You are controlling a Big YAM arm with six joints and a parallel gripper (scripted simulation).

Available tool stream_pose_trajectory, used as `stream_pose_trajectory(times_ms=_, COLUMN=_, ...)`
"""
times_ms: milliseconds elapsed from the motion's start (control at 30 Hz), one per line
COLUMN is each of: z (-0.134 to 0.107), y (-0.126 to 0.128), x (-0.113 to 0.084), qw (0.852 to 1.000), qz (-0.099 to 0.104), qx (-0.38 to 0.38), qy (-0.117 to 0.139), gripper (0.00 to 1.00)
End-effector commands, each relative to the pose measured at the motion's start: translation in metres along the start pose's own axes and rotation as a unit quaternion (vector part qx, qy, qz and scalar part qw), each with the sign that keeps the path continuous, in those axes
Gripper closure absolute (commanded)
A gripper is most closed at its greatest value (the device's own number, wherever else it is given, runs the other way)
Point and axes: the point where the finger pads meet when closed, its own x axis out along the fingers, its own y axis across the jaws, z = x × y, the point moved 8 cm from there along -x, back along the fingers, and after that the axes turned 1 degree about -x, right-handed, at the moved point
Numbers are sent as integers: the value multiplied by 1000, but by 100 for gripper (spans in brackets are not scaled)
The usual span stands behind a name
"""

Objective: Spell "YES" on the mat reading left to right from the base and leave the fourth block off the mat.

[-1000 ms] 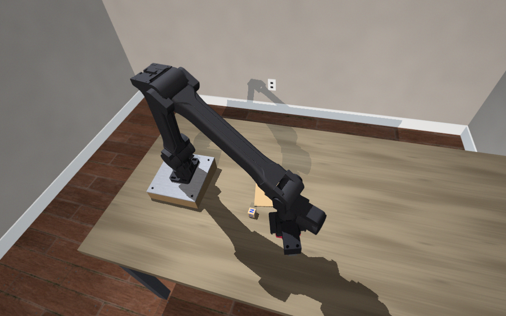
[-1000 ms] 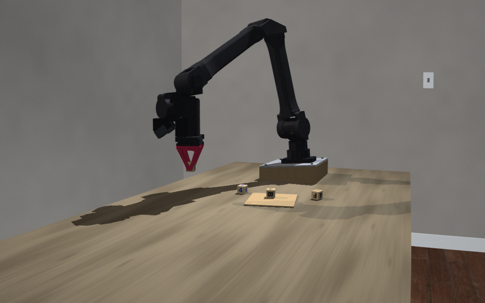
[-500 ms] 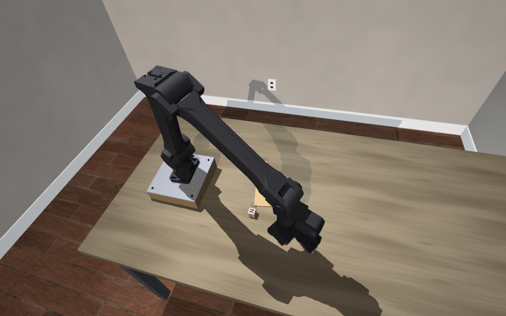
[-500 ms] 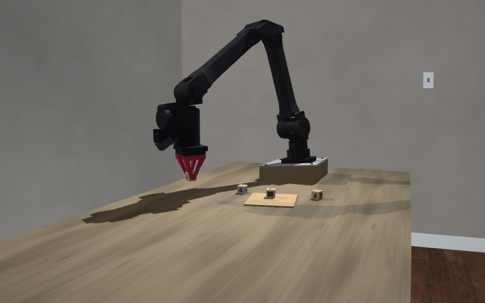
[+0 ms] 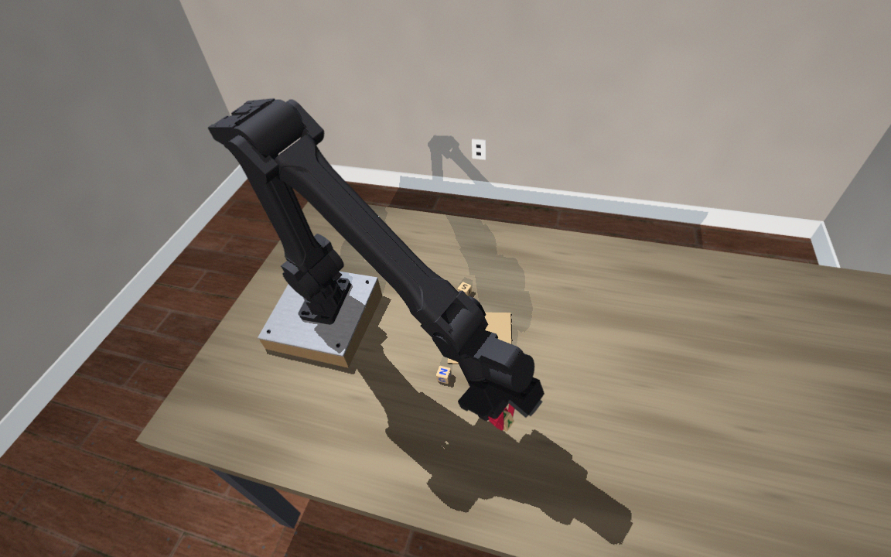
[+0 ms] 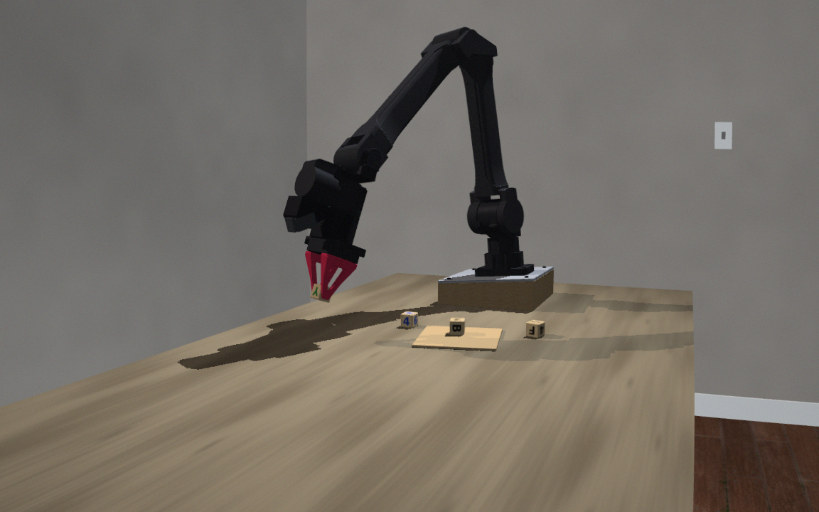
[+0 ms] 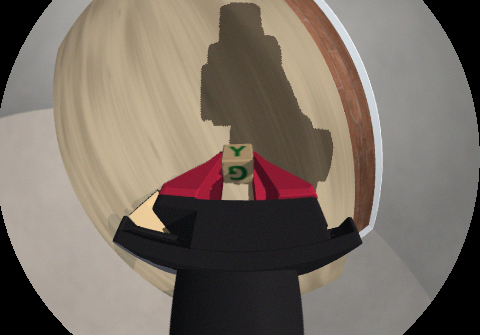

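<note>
Exterior view shows the hand (image 6: 323, 294) clamped on the Y block (image 6: 315, 292), held high above the table (image 6: 399, 414), while the mat (image 6: 482, 339) lies well apart, toward the base, so I judge the carry must head that way.

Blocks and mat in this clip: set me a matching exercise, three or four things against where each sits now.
Things:
1. Y block
2. Block showing a black B
3. Block showing a blue 4
4. Mat

Places:
a. flat on the table, in front of the base
b. on the table, beside the mat, on the arm's side
c. clamped in the gripper, above the table
d. on the mat

Pairs: 1-c, 2-d, 3-b, 4-a
</note>
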Motion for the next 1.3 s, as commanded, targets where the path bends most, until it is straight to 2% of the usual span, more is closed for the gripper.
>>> stream_pose_trajectory(times_ms=0, z=-2, y=-2, x=-3, qw=997, qz=0, qx=-11, qy=-82, gripper=79)
stream_pose_trajectory(times_ms=33, z=-2, y=-2, x=-3, qw=997, qz=0, qx=-11, qy=-82, gripper=79)
stream_pose_trajectory(times_ms=67, z=-13, y=-2, x=12, qw=996, qz=-1, qx=-11, qy=-93, gripper=79)
stream_pose_trajectory(times_ms=200, z=-30, y=-4, x=16, qw=980, qz=-4, qx=-9, qy=-199, gripper=79)
stream_pose_trajectory(times_ms=300, z=-39, y=-4, x=19, qw=965, qz=-5, qx=-10, qy=-260, gripper=79)
stream_pose_trajectory(times_ms=400, z=-44, y=-2, x=23, qw=954, qz=-4, qx=-11, qy=-300, gripper=79)
stream_pose_trajectory(times_ms=467, z=-47, y=-3, x=24, qw=949, qz=-6, qx=-10, qy=-316, gripper=79)
stream_pose_trajectory(times_ms=633, z=-49, y=0, x=24, qw=945, qz=-4, qx=-12, qy=-326, gripper=79)
stream_pose_trajectory(times_ms=733, z=-42, y=-1, x=17, qw=941, qz=-5, qx=-11, qy=-338, gripper=79)
stream_pose_trajectory(times_ms=833, z=-47, y=-1, x=25, qw=944, qz=-4, qx=-11, qy=-329, gripper=79)
stream_pose_trajectory(times_ms=1267, z=-56, y=-3, x=48, qw=944, qz=-6, qx=-10, qy=-328, gripper=79)
